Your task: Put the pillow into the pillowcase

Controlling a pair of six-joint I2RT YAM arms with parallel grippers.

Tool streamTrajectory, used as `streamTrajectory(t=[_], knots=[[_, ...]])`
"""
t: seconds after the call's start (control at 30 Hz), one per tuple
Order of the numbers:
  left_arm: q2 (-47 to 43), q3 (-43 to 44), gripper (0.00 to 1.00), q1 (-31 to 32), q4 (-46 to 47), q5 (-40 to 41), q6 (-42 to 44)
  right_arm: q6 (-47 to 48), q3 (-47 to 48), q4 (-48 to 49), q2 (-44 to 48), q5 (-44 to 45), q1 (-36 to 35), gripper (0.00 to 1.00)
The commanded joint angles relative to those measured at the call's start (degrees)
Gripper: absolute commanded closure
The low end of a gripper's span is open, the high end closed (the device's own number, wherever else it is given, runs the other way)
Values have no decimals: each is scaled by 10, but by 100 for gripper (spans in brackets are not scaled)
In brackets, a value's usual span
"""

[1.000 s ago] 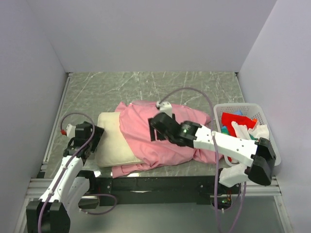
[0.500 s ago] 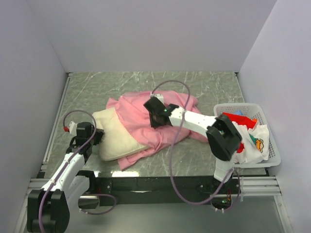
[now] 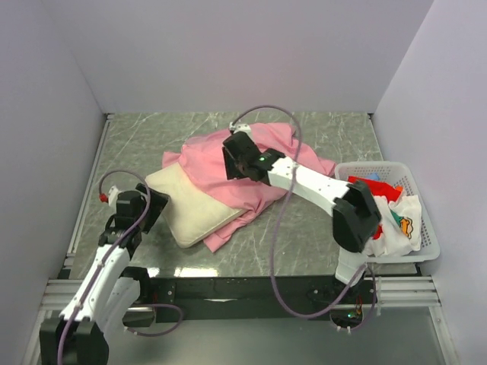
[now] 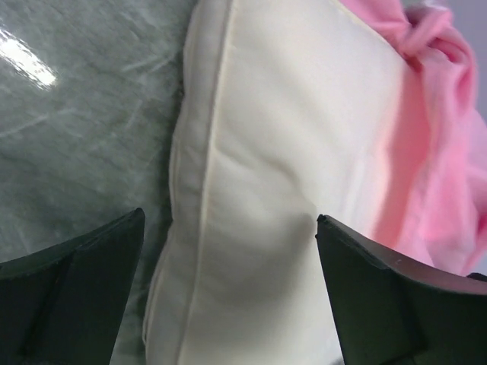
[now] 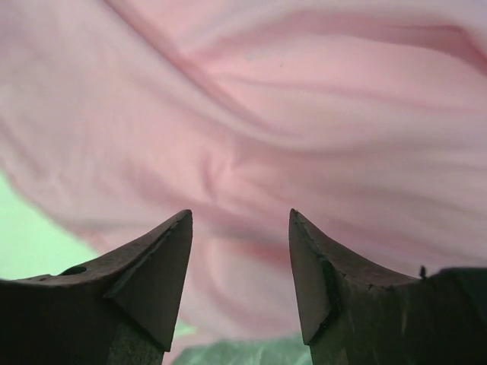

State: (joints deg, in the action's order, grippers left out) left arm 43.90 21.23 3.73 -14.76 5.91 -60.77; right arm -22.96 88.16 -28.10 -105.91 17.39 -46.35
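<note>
**Viewing the pillow and its case on the bench**

From above we see the pillow [image 3: 190, 209] lying flat and askew on the green marbled bench [image 3: 152, 141], left of centre. Its near left part is bare. Its far right part lies under the pink pillowcase [image 3: 221, 167], which is bunched in loose folds and spreads toward the middle of the bench. Whether the covered end sits inside the case or merely beneath it we cannot tell.

The left arm [image 3: 114, 255] stands at the pillow's near left corner. In its wrist view the left jaws are spread wide and grip nothing. Between their tips we see the pillow [image 4: 259, 190] with its seam running lengthwise, bare bench [image 4: 76, 137] to one side and a fold of the pillowcase [image 4: 441, 152] to the other.

The right arm [image 3: 304, 182] reaches from the near right across the bench, and its wrist rests over the crumpled top of the pillowcase. In its wrist view the right jaws stand apart, with a clear gap and no cloth pinched between them. The pillowcase [image 5: 304, 114] fills the field just beyond the tips.

At the right edge a white basket [image 3: 373, 164] holds a red cloth [image 3: 369, 188] and a white printed cloth [image 3: 399, 220], well apart from the pillow.
</note>
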Motion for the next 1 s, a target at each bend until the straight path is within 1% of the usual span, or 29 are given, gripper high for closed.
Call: streamTrajectory(t=[0.0,0.1,0.2,0.23,0.27,0.37,0.4,0.47,0.5,0.53,0.57,0.6,0.63,0.67,0.73,0.77,0.83,0.87,0.93,0.97], knots=[[-71,-20,1,12,-57,-46,-6,15,-43,23,111,-2,-11,38],[-107,-46,1,32,-59,-73,-13,13,-90,25,156,-4,-24,38],[-137,-77,1,74,-41,-76,-28,17,-143,40,199,-14,-49,38],[-144,-88,0,102,-31,-76,-34,17,-155,42,213,-10,-59,38],[-149,-108,1,116,-18,-74,-51,23,-168,45,218,1,-78,38],[-140,-134,1,164,12,-61,-79,21,-205,42,223,30,-112,38],[-127,-137,1,181,19,-42,-82,19,-226,45,223,38,-115,38],[-106,-144,5,188,54,-32,-82,6,-256,53,221,45,-117,38],[-99,-145,7,189,63,-24,-80,2,-265,56,218,73,-117,38],[-90,-139,12,189,70,-19,-77,-1,-274,60,216,88,-116,38],[-74,-135,22,189,73,-13,-76,-2,-294,72,216,108,-113,37],[-66,-131,29,189,75,-8,-73,2,-305,82,215,130,-107,37],[-59,-121,40,189,75,-5,-66,6,-315,95,217,127,-101,37],[-49,-117,58,189,74,-5,-66,14,-334,123,218,122,-96,37],[-46,-112,72,189,80,-9,-64,20,-347,149,216,111,-84,37],[-47,-110,84,189,79,-9,-65,22,-347,159,213,105,-81,38],[-50,-103,88,189,77,-10,-66,28,-347,170,196,94,-79,39],[-53,-99,96,189,75,-9,-66,30,-347,180,192,91,-79,42],[-55,-86,99,189,72,-11,-63,29,-346,187,179,96,-79,43],[-53,-79,99,189,69,-9,-61,29,-340,187,171,98,-77,47]])
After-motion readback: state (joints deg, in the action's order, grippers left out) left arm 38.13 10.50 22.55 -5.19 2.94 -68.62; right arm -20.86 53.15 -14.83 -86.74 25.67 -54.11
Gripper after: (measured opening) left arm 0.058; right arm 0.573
